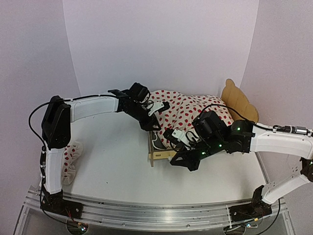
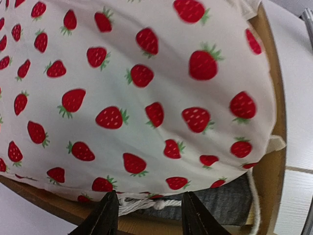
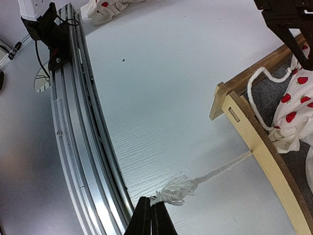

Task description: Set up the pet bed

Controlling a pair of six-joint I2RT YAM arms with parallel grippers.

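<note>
The pet bed (image 1: 161,155) is a light plywood frame in the middle of the table, its scalloped headboard (image 1: 238,100) at the far right. A cream strawberry-print cloth (image 1: 183,110) covers most of it. In the left wrist view the cloth (image 2: 146,88) fills the frame, with the grey mattress pad (image 2: 220,203) showing under its hem. My left gripper (image 2: 149,215) is open at that hem, a white cord (image 2: 142,204) lying between its fingers. My right gripper (image 3: 150,208) is shut on the frayed end of a white cord (image 3: 178,188) that runs to the footboard (image 3: 254,142).
A small strawberry-print pillow (image 1: 72,159) lies at the table's left side beside the left arm's upright link. The aluminium rail (image 3: 83,127) runs along the near edge, well clear of my right gripper. Another loop of cord (image 3: 257,100) lies on the mattress corner.
</note>
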